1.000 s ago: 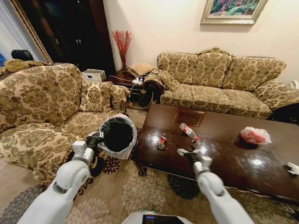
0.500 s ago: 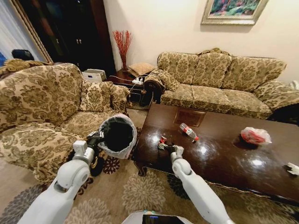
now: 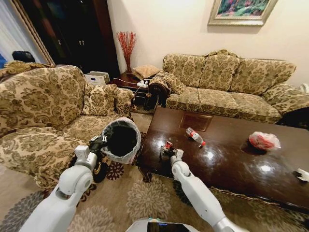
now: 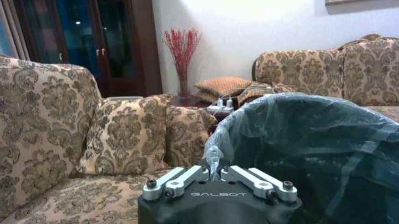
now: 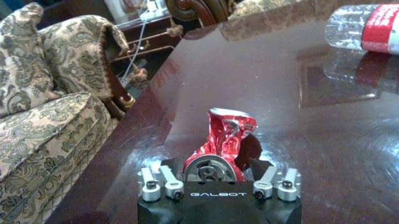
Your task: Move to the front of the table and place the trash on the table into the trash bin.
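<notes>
Left pincer [image 3: 100,143] is clamping closed on the liner rim of the trash bin [image 3: 121,140], holding it off the floor just left of the desk [image 3: 231,159] corner. Right pincer [image 5: 218,169] is sitting on the desk near that corner with its fingers spread around the crushed red can [image 5: 223,140], which is lying between them on the wood. Further right of that pincer, the bottle [image 3: 194,136] is lying just beyond it, the red-and-white bag bundle [image 3: 263,140] well apart, and the paper scrap [image 3: 302,174] at the far edge.
</notes>
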{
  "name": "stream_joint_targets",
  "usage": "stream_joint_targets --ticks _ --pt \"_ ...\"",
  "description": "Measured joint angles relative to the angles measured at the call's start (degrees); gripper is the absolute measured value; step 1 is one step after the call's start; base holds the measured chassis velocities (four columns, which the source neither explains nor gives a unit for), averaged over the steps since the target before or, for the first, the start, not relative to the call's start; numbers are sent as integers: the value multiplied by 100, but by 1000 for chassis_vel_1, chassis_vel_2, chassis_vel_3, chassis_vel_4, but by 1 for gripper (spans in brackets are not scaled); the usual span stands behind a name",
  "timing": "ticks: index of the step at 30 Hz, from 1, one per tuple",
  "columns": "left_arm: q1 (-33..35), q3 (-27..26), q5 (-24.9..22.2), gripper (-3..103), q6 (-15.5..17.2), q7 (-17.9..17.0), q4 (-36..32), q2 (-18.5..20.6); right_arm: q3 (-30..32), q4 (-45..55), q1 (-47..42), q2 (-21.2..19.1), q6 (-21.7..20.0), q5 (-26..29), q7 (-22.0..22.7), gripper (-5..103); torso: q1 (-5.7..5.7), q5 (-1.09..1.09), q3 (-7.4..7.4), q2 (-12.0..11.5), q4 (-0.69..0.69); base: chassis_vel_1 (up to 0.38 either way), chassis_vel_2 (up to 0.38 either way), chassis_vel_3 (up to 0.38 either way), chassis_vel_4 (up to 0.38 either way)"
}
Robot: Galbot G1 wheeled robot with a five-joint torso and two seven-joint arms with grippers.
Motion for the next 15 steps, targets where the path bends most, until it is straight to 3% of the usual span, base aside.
stream_joint_targets --ticks 3,6,15 --pt "1 12 0 5 0 1 -44 -2 12 62 -41 -34 -31 6 20 60 0 1 0 0 0 0 0 0 0" --pt "0 12 0 5 0 0 -64 12 33 125 -86 -74 -38 7 21 53 0 1 0 0 0 0 0 0 0" --pt "2 2 -6 5 2 -5 -96 56 105 381 -229 -151 10 -97 65 51 0 2 0 -1 1 0 0 0 0"
